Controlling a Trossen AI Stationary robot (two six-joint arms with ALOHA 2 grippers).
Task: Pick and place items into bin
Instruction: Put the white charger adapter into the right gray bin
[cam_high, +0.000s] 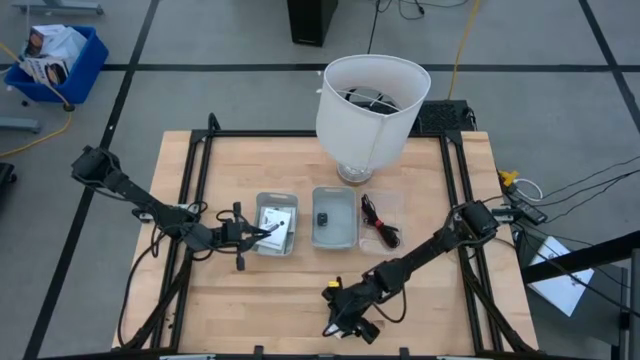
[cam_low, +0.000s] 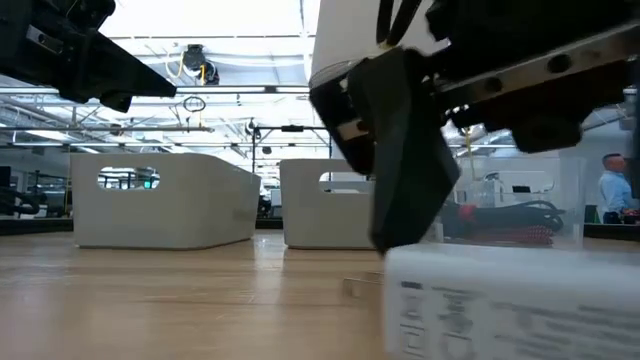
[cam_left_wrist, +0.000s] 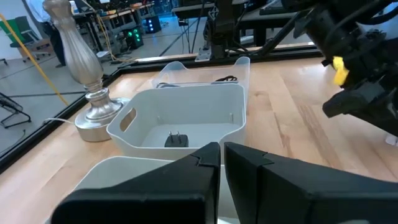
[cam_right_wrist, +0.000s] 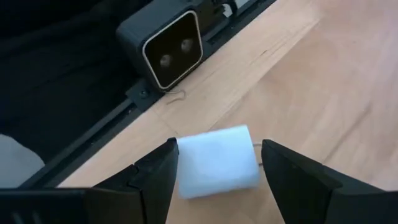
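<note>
White packet (cam_right_wrist: 216, 160) lies between the spread fingers of the right hand (cam_right_wrist: 214, 171); left hand (cam_left_wrist: 221, 165) clenched over a bin (cam_high: 262, 243).

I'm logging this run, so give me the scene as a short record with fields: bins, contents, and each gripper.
left bin: holds white square packets
middle bin: holds a small black cube
clear bin: holds the black coiled cable
left gripper: over the left bin, fingers nearly together
right gripper: at the table's front edge, fingers open astride a white packet lying on the wood
lamp: behind the bins
</note>
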